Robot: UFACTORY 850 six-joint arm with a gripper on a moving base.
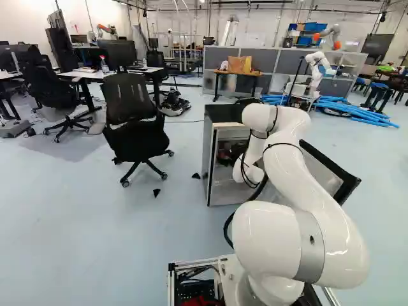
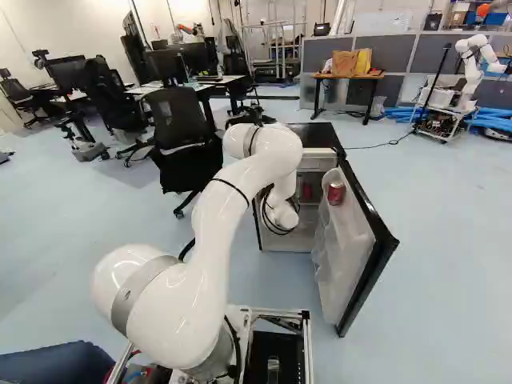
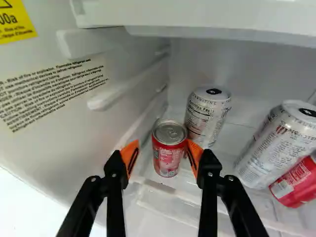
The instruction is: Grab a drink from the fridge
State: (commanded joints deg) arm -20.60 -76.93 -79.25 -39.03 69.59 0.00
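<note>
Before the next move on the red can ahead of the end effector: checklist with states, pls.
1. Fridge door open: ok.
2. End effector open: ok, fingers apart.
3. Red can upright, lid visible: ok.
4. Can centred between fingers: not ok. One orange pad overlaps its edge in the wrist view; the other pad shows a gap.
5. Room for the finger near the silver can just behind: cannot tell, depth unclear.
6. Fingers deep enough to close on the can: cannot tell. I'd recentre before advancing.
</note>
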